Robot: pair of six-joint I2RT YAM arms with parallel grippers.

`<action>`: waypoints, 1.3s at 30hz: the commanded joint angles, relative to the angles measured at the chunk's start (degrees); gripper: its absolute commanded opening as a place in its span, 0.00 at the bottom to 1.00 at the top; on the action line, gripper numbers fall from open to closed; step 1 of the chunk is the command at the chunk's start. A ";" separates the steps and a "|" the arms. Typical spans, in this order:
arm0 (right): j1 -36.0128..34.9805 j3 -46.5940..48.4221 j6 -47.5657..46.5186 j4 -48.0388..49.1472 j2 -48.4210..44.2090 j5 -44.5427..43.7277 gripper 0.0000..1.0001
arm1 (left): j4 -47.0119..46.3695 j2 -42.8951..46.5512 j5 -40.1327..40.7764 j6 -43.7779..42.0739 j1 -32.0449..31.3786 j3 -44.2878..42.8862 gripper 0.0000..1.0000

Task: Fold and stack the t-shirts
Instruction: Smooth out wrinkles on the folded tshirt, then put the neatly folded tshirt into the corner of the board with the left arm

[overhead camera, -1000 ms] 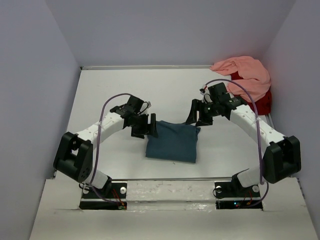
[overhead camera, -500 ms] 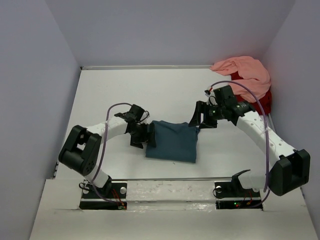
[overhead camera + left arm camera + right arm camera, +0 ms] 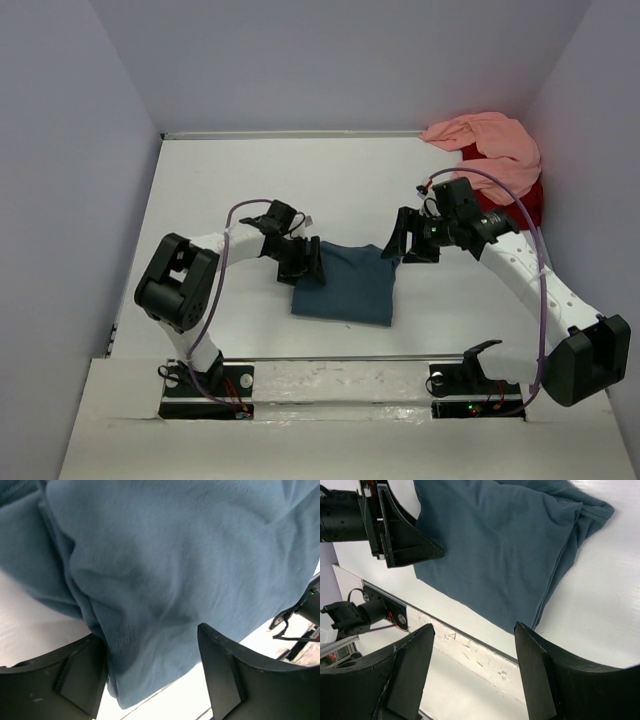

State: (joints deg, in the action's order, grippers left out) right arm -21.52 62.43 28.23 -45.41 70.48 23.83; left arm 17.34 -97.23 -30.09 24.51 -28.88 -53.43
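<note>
The blue shirt lies folded into a rough rectangle in the middle of the table, nearer the front edge than the back. Its top is fairly smooth, with a few soft creases. The stacked layers show along its right edge and bunch a little at the far right corner. The pink shirt sits crumpled in a heap in the far right corner, draped over the red shirt. Only part of the red shirt shows, against the right wall. Both are well apart from the blue one.

The table is flat and white, shut in on the left, back and right by plain pale lilac-grey walls. A scuffed white strip runs along the front edge.

The left claw is at the blue shirt's far left corner, jaws wide apart and straddling the edge of the cloth. The right claw hangs just beside the far right corner, jaws wide apart with nothing in them. A purple cable loops along each arm.
</note>
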 commanded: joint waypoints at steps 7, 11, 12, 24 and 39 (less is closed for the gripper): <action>-0.54 -0.47 0.78 -0.47 -2.18 -1.07 0.71 | -1.17 -8.67 1.79 -2.80 -0.82 -1.06 0.68; -0.54 -0.65 0.95 -0.56 -2.54 -1.25 0.71 | -1.08 -10.87 0.56 -3.24 -0.82 -2.20 0.61; -0.54 -0.73 0.95 -0.65 -2.63 -1.33 0.71 | -0.82 -11.83 0.29 -3.24 -0.91 -2.55 0.54; -0.54 -0.91 1.22 -0.65 -2.72 -1.77 0.71 | 3.48 -14.74 3.98 -3.33 -0.82 -8.52 0.00; -0.54 0.41 0.95 -1.87 -3.68 -1.51 0.71 | 10.25 -24.76 10.48 -4.38 9.71 -28.81 0.00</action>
State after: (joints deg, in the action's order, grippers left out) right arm -21.52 61.65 29.39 -46.30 68.95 22.87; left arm 25.74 -117.62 -33.34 23.90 -24.25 -78.00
